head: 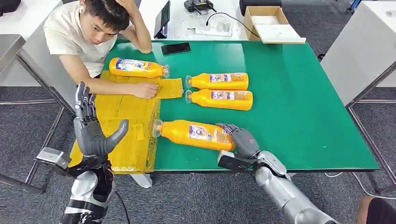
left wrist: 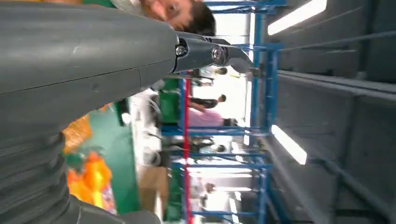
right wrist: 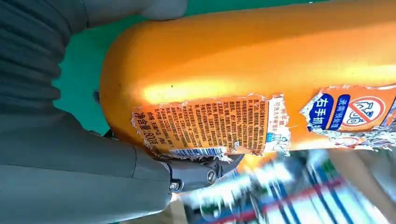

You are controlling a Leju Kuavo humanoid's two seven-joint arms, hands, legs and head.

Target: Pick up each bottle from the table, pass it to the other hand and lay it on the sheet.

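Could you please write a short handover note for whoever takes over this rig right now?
Right robot hand: wrapped around the base end of the nearest bottle, which lies on the green table, neck over the yellow sheet.
Left robot hand: raised, open, holding nothing.
One bottle lies by the person's arm at the sheet's far end.
Two bottles remain on the table.

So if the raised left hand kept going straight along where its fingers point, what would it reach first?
Probably the seated person's forearm resting on the yellow cardboard sheet. The left hand points up and away from the robot, so it might pass above; depth is unclear.
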